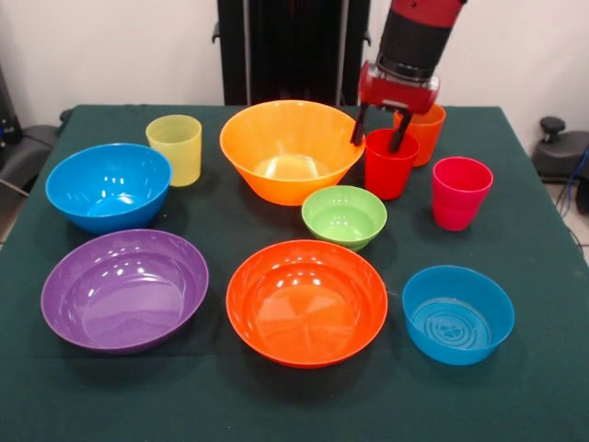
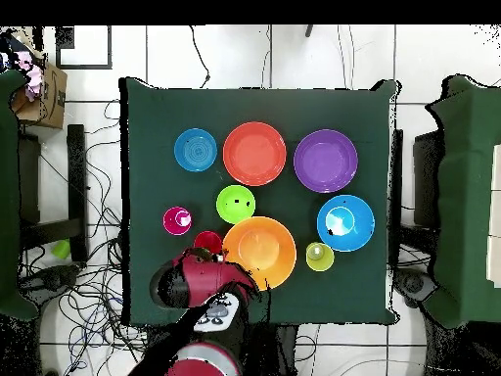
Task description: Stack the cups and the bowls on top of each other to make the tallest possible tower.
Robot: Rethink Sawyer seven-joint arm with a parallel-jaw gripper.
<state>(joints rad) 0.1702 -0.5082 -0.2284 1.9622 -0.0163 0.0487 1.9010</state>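
My gripper [image 1: 379, 134] hangs open at the red cup's [image 1: 388, 166] rim, one finger left of it, the other inside its mouth. Right behind stands the orange cup [image 1: 425, 133], half hidden by the gripper. The pink cup [image 1: 460, 191] is to the right and the yellow cup [image 1: 175, 147] at far left. Bowls, all separate: large yellow-orange [image 1: 290, 149], small green [image 1: 344, 216], orange-red [image 1: 306, 301], purple [image 1: 124, 288], and blue ones [image 1: 108, 185] [image 1: 457, 313]. In the overhead view the arm [image 2: 196, 282] covers the orange cup and part of the red cup [image 2: 207, 239].
Everything stands on a dark green cloth-covered table [image 1: 515, 387]. Cups and bowls sit close together around the gripper. Bare cloth runs along the front edge and the right side. Chairs [image 2: 470, 196] and cables [image 2: 88, 294] lie around the table.
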